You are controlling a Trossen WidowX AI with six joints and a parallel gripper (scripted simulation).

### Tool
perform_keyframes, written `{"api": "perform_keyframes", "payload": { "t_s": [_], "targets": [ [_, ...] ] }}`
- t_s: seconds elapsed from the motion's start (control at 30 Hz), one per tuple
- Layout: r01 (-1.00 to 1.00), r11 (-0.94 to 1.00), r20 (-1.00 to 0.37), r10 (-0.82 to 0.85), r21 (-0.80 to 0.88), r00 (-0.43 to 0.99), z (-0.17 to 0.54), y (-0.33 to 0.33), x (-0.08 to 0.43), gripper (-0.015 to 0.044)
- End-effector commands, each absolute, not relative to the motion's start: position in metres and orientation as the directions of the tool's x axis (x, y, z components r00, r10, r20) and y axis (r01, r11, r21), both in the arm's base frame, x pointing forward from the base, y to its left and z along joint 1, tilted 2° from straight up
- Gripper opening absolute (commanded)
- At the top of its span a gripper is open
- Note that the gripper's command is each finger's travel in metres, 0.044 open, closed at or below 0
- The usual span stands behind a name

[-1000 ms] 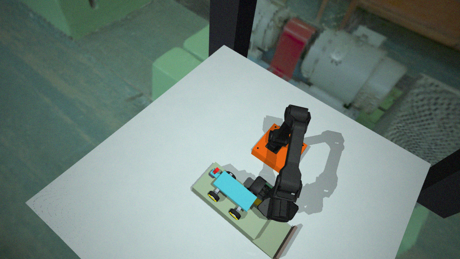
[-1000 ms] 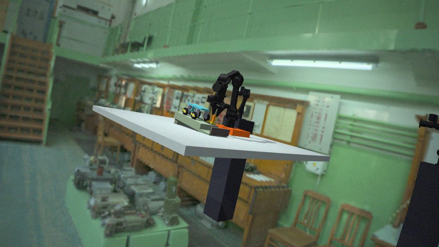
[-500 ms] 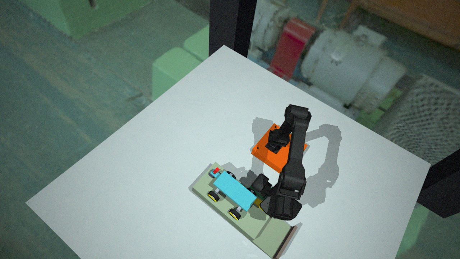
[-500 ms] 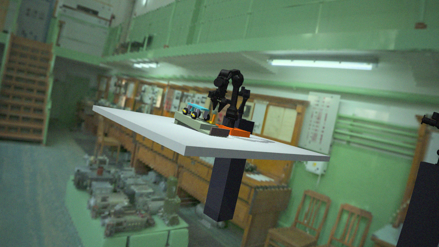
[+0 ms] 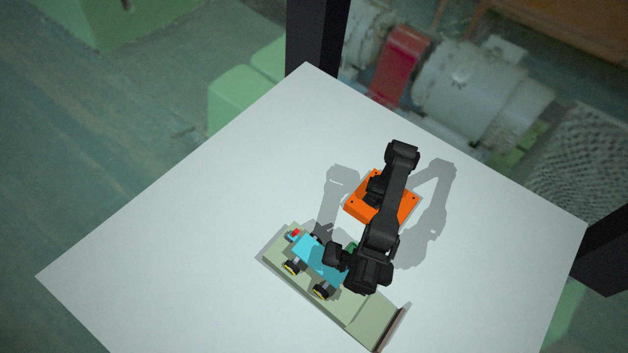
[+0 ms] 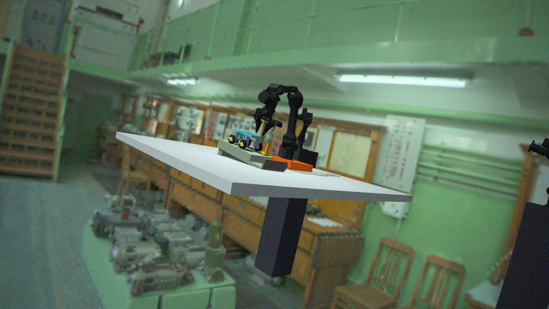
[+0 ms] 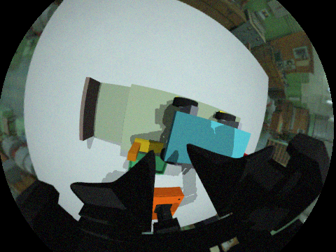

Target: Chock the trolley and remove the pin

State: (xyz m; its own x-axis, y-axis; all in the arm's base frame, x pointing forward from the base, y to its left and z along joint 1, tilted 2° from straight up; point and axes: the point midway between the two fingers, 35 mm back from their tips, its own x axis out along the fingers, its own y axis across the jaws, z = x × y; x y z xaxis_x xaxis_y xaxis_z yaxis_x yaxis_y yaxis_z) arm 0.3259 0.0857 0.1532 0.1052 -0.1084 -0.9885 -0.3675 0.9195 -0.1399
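Observation:
The blue trolley [image 5: 307,247] [image 6: 247,133] [image 7: 206,134] stands on the pale green ramp [image 5: 351,309] [image 6: 237,151] [image 7: 111,112]. The red-headed stop pin [image 5: 295,232] [image 7: 246,155] stands at its uphill end. The yellow chock [image 6: 264,152] [image 7: 142,145], with its orange handle [image 6: 266,147] [image 7: 133,151], sits on the ramp close at the downhill side of the trolley's lower wheel on the arm-base side; I cannot tell if they touch. In the top view the arm hides it. My gripper [image 6: 261,132] [image 7: 170,150] is open and empty above the trolley's downhill end. The green tray [image 5: 352,247] [image 7: 159,168] is partly hidden beside the ramp.
The brown end board [image 5: 388,331] [image 6: 274,165] [image 7: 91,110] closes the ramp's low end. The arm's orange base plate [image 5: 408,206] [image 6: 299,165] [image 7: 169,192] lies beyond the tray. The trolley's raised deck is just below and uphill of the fingers.

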Motion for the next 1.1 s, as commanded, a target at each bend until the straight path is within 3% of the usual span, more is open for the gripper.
{"api": "perform_keyframes", "payload": {
  "t_s": [0.0,0.57,0.97,1.07],
  "targets": [
    [-0.495,0.852,-0.985,-0.133,-0.169,0.109,0.158,0.063,0.331,0.019],
    [-0.894,0.421,-0.974,-0.217,-0.155,0.066,0.171,-0.028,0.333,0.019],
    [-0.999,0.031,-0.964,-0.267,-0.018,0.009,0.18,-0.087,0.32,0.019],
    [-1.0,0.009,-0.963,-0.27,-0.009,0.006,0.18,-0.09,0.319,0.019]
  ]
}}
